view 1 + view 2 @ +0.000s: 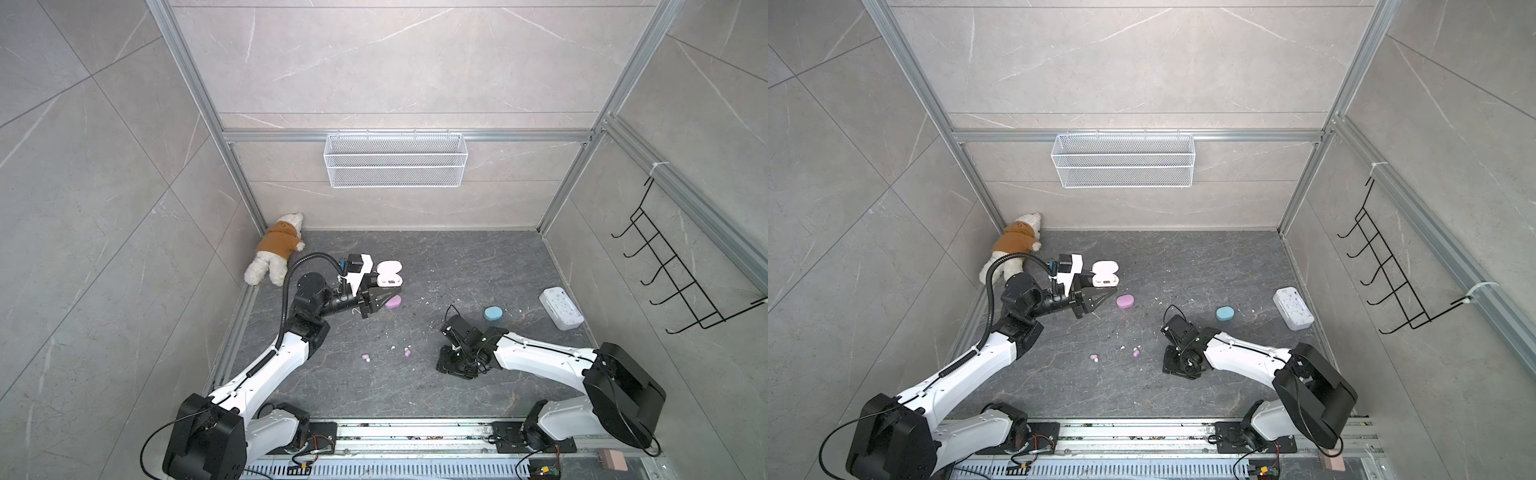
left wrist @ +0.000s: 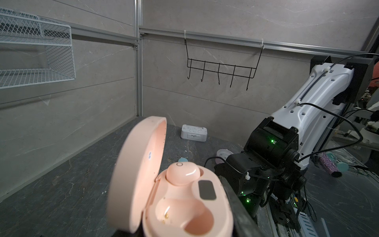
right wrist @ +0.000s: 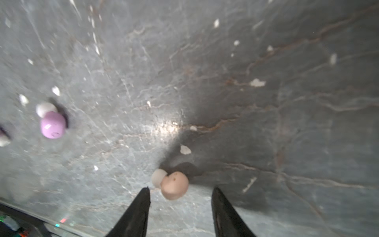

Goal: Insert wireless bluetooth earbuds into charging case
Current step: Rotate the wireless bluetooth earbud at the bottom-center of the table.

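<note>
Take the table as a clock face with twelve at the back wall. The left gripper (image 1: 384, 289) is clamped on the open peach case (image 2: 184, 205) and holds it above the table near eleven o'clock. One earbud (image 2: 182, 174) already sits in the case, and the other well (image 2: 180, 213) is empty.

The right gripper (image 3: 181, 188) is low over the table near five o'clock with its fingers apart. The loose peach earbud (image 3: 174, 185) lies on the surface between them. The wrist view is blurred, so I cannot tell whether either finger touches it yet.

The earbud looks very light, hard-shelled, rounded and glossy. It will probably squirt sideways or roll if it is pinched off-centre. The best hold is likely across the widest part of the peach body. The soft white tip (image 3: 159, 177) would squash and twist, so it should be left alone.

Two lilac earbuds (image 1: 365, 357) (image 1: 407, 353) lie near six o'clock, well apart from the peach one.
</note>
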